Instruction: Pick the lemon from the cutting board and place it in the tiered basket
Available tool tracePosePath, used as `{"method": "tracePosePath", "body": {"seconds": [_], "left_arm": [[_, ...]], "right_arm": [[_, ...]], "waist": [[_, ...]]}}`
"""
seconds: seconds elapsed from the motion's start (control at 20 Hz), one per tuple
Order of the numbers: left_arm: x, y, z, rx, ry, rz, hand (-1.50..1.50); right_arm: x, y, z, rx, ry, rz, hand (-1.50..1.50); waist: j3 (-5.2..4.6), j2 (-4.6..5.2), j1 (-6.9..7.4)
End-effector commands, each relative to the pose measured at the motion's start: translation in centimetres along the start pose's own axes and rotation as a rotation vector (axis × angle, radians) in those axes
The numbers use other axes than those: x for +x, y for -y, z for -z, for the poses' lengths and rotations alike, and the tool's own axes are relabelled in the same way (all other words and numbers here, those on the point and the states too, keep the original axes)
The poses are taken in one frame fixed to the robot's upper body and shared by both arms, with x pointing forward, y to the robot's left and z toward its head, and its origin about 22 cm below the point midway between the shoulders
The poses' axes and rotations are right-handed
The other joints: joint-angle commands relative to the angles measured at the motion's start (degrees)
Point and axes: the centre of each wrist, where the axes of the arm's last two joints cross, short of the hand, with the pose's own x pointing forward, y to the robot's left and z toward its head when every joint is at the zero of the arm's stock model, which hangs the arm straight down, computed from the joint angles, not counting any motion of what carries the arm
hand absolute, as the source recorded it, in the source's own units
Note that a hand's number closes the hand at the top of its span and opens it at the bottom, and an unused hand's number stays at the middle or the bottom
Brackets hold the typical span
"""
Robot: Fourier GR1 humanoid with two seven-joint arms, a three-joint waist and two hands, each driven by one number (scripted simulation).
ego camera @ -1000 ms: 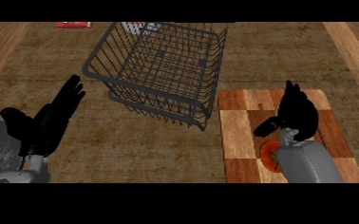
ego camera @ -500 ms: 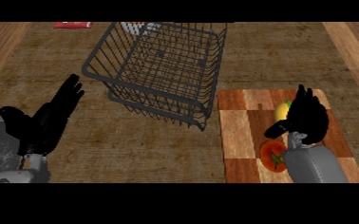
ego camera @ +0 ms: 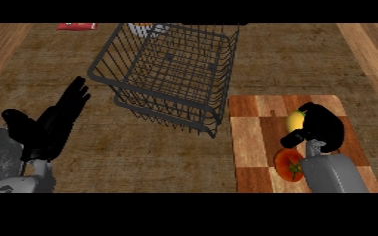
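Observation:
A yellow lemon (ego camera: 297, 120) lies on the chequered wooden cutting board (ego camera: 251, 130) at the right. My right hand (ego camera: 323, 128) sits just to the right of the lemon with its fingers curled toward it, leaving much of the fruit in view. The dark wire tiered basket (ego camera: 171, 75) stands tilted at the centre of the counter, just left of the board. At the lower left, my left hand (ego camera: 53, 122) rests open with fingers up.
A red tomato (ego camera: 290, 164) lies on the board just in front of my right hand, beside the forearm. A red packet (ego camera: 77, 26) and a white item (ego camera: 144, 28) sit at the counter's far edge behind the basket.
My right hand has drawn back toward me and curled toward the lemon, which now shows beside its fingers. The tomato is more exposed. The left hand has stayed put.

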Motion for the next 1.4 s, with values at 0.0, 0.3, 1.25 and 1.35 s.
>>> {"method": "tracePosePath", "body": {"seconds": [0.0,0.3,1.25,1.35], "left_arm": [[0.7,1.6,1.1,0.002,0.007,0.001,0.0],[0.1,-0.6,-0.9,-0.009,0.0,-0.015,0.0],[0.7,-0.6,-0.7,0.015,0.008,0.01,0.0],[-0.5,0.1,-1.0,0.003,-0.025,-0.005,0.0]], "right_arm": [[0.2,-1.3,0.6,0.041,0.027,-0.091,1.5],[0.7,-3.2,-0.7,-0.077,0.044,-0.136,1.5],[-6.3,10.6,-2.8,-0.396,1.006,0.433,1.5],[-5.8,13.4,-4.6,-0.371,1.06,0.44,1.5]], "waist": [[0.53,0.47,-0.06],[0.52,0.4,0.23],[0.59,0.04,-1.1],[0.49,0.12,-0.76]]}}
